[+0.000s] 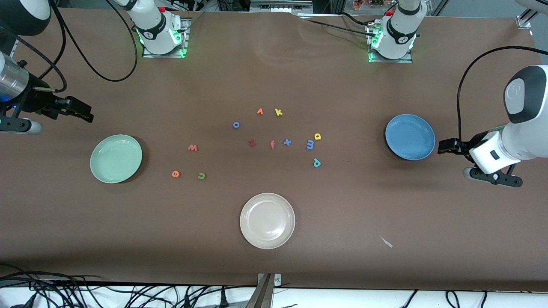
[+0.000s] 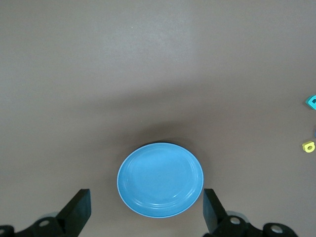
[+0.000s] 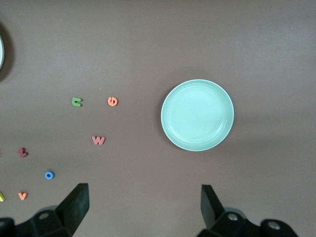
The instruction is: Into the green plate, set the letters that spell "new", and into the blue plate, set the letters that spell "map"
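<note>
On the brown bench, the round mint-green plate [image 1: 116, 158] lies empty toward the right arm's end, with the pinkish-red "w" [image 1: 192, 147], orange "e" [image 1: 175, 173] and green "n" [image 1: 201, 176] loose on the bench beside it. The round blue plate [image 1: 410, 137] sits empty toward the left arm's end; the blue "m" [image 1: 310, 145], yellow "a" [image 1: 317, 136] and teal "p" [image 1: 317, 162] lie near it. The right gripper [image 3: 143, 207] hangs open, holding nothing, beside the green plate; the left gripper [image 2: 146, 210] hangs open, likewise bare, beside the blue plate.
</note>
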Available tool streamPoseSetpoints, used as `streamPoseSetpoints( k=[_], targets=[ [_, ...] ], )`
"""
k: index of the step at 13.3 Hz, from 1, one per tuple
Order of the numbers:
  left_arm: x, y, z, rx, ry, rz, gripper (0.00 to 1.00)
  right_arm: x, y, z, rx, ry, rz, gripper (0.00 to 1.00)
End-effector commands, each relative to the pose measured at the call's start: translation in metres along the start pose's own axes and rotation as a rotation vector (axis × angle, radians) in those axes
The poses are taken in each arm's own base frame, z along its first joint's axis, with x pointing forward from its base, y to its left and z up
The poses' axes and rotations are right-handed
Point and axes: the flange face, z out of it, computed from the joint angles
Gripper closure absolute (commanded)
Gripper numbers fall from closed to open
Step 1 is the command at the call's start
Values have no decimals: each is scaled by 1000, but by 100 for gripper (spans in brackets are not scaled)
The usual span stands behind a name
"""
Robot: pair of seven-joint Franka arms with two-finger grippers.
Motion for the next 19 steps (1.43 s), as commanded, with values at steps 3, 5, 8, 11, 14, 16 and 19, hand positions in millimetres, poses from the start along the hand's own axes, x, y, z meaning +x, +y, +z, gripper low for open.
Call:
streamPoseSetpoints(
  k=[3, 5, 8, 11, 14, 16, 19],
  targets=[
    [5, 3, 5, -23, 13, -12, 1, 12, -21, 23, 4, -43, -39, 0],
    [5, 5, 6, -22, 12, -9, 1, 14, -36, 31, -2, -53, -65, 0],
    [4, 7, 4, -23, 13, -6, 1, 21, -42, 51, -7, -80, -70, 0],
    [3, 14, 4, -31, 3, -10, 1, 28, -61, 69, -6, -59, -83, 0],
    [4, 53, 28, -90, -50, -139, 1, 38, -80, 107, -10, -30, -62, 0],
    [6, 89, 49, -94, -98, -262, 1, 38, -101, 148, -8, 6, -52, 0],
    [8, 155, 89, -82, -101, -426, 1, 38, -122, 211, 1, 57, -26, 0]
  ],
)
